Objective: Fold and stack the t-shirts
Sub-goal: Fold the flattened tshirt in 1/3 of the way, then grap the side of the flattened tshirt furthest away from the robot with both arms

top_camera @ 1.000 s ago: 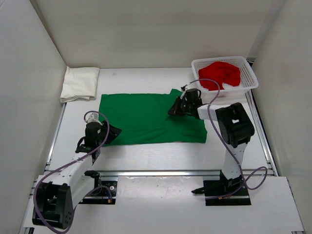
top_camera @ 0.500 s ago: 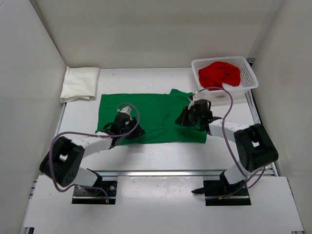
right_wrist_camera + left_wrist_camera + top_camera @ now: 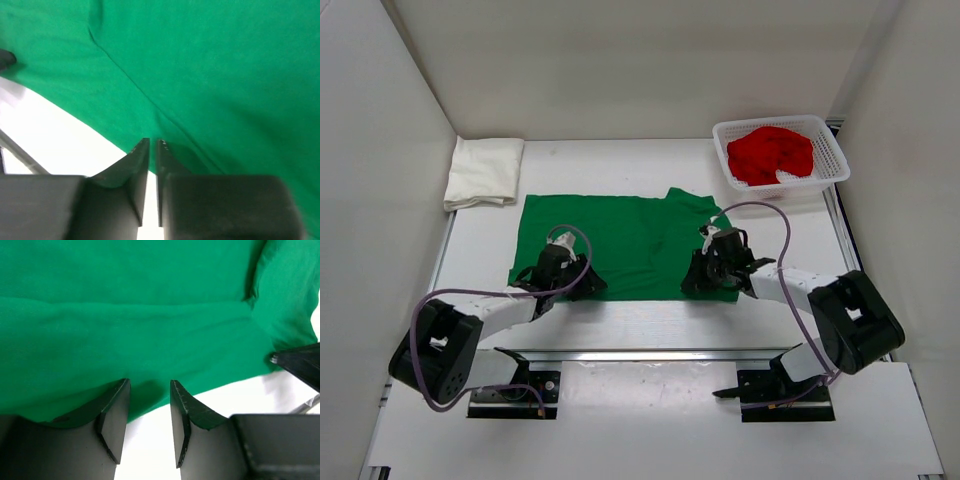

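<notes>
Top external view: the green t-shirt [image 3: 620, 240] lies spread flat mid-table. My left gripper [image 3: 558, 270] sits at its near hem, fingers apart. My right gripper [image 3: 708, 272] is at the near right corner with its fingers almost pressed together, and I cannot tell whether they nip cloth. The red t-shirt [image 3: 772, 152] fills the basket [image 3: 832, 165].

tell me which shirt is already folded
The cream-white shirt, far left; the green shirt lies spread flat, the red shirt sits bunched in the basket.
</notes>
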Available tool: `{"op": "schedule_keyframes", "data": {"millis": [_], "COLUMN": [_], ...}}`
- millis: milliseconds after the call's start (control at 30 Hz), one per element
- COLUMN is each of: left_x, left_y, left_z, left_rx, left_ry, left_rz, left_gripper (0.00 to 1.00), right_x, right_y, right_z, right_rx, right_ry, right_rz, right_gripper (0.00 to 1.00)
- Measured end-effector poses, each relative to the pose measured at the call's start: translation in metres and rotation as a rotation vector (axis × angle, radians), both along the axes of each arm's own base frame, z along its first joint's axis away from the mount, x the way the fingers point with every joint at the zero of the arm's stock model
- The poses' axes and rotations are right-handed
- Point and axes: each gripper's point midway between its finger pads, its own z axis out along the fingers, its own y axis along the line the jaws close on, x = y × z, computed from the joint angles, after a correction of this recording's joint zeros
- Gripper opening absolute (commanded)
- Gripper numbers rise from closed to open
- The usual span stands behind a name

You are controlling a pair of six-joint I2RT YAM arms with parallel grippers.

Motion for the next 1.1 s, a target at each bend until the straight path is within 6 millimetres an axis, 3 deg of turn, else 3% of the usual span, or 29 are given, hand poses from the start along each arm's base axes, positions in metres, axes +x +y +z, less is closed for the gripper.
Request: {"op": "schedule_keyframes", "data": {"millis": [67,133,167,233,333,433,567,633,767,900,1100], "left_x": [0.002,0.011,0.019,0.041,0.079,0.096,0.095,0.093,0.091,0.087,0.085], "left_y": [0.007,0.011,0.012,0.012,0.023,0.041,0.044,0.043,0.042,0.04,0.039], "left_z": [0.002,0.011,0.02,0.043,0.08,0.091,0.087,0.086,0.08,0.066,0.061], "left_rx": [0.006,0.013,0.011,-0.009,-0.057,-0.075,-0.068,-0.069,-0.07,-0.065,-0.068], "left_ry": [0.011,0.003,-0.01,-0.062,-0.148,-0.182,-0.17,-0.164,-0.148,-0.109,-0.097], "left_rz": [0.019,0.032,0.042,0.057,0.109,0.162,0.164,0.155,0.147,0.141,0.137], "left_gripper": [0.5,0.52,0.52,0.51,0.5,0.51,0.52,0.51,0.51,0.51,0.51], "right_x": [0.009,0.033,0.052,0.097,0.183,0.25,0.316,0.331,0.334,0.335,0.316], "right_y": [-0.002,-0.003,-0.003,-0.004,-0.007,-0.014,-0.021,-0.022,-0.018,-0.005,0.013], "right_z": [0.011,0.033,0.047,0.077,0.116,0.118,0.087,0.066,0.033,0.027,0.018], "right_rx": [0.001,0.016,0.03,0.044,0.04,-0.006,-0.114,-0.177,-0.263,-0.306,-0.334], "right_ry": [-0.011,-0.056,-0.09,-0.172,-0.311,-0.378,-0.369,-0.348,-0.28,-0.26,-0.227], "right_rz": [-0.011,-0.041,-0.062,-0.096,-0.155,-0.187,-0.179,-0.161,-0.093,-0.028,0.042], "right_gripper": [0.18,0.17,0.15,0.0,0.0,0.04,0.27,0.36,0.42,0.43,0.42]}}
